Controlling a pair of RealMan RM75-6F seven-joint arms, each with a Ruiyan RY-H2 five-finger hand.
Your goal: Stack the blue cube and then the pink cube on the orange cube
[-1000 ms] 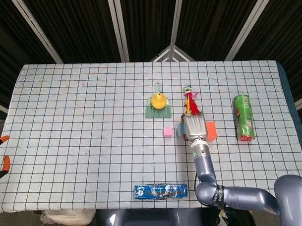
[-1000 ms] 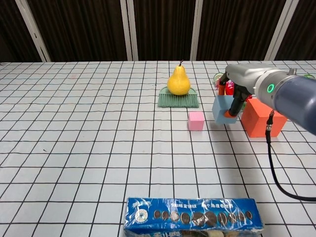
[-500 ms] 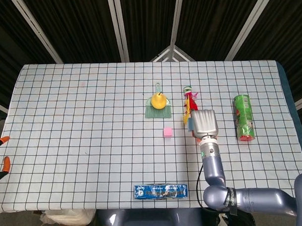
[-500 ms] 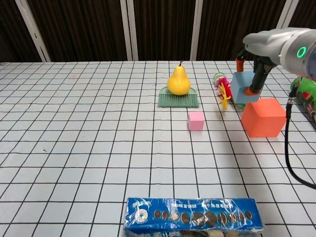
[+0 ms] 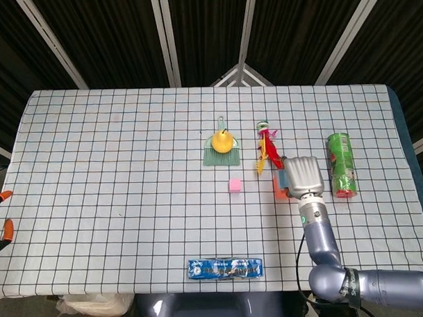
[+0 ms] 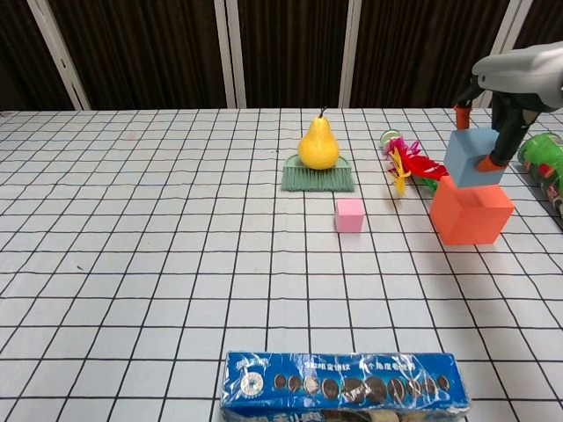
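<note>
My right hand [image 6: 513,85] grips the blue cube [image 6: 474,158] from above, at the right edge of the chest view. The blue cube hangs slightly tilted directly over the orange cube [image 6: 471,212]; I cannot tell whether they touch. In the head view the right hand [image 5: 303,176] covers both, leaving only a strip of the orange cube [image 5: 277,188] and a sliver of the blue cube [image 5: 284,177] visible. The pink cube [image 6: 349,214] [image 5: 235,185] sits alone on the cloth, to the left of the orange cube. My left hand shows only its fingertips, at the far left edge of the head view.
A yellow pear [image 6: 318,142] rests on a green brush [image 6: 318,178] behind the pink cube. A red-and-yellow feather toy [image 6: 403,163] lies beside the stack. A green can [image 5: 342,165] lies at the right. A blue packet [image 6: 343,384] lies along the front edge.
My right hand has carried the blue cube up off the table and rightward, from left of the orange cube to directly above it.
</note>
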